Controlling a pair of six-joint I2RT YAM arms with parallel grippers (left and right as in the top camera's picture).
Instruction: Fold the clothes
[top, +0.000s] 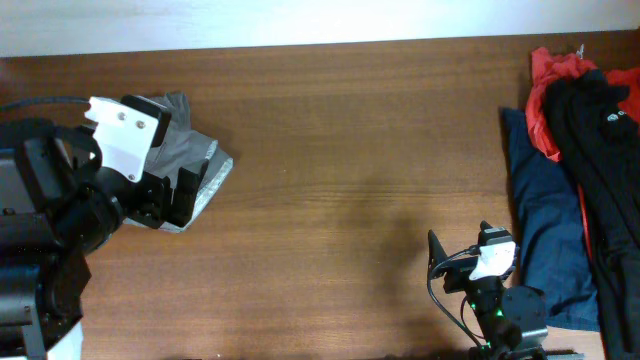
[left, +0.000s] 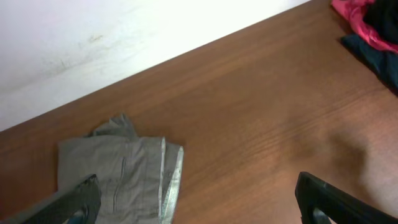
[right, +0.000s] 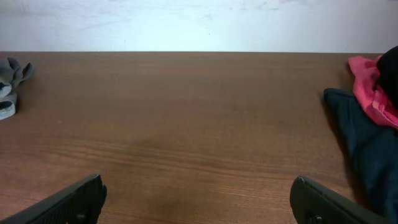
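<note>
one pair of grey-olive shorts lies folded in a small bundle at the left side of your wooden table, close to the back edge, with a lighter band showing along one side. your left gripper is spread wide over the near edge of the shorts and holds nothing. in the left wrist view its fingers stand far apart, and one covers a corner of the shorts; you cannot tell if it touches the cloth. your right gripper is wide open too and empty, over bare wood near the front of the table, well apart from the shorts. at the right side lie a red garment, a black garment and a navy blue cloth, piled together. the black one lies on top.
</note>
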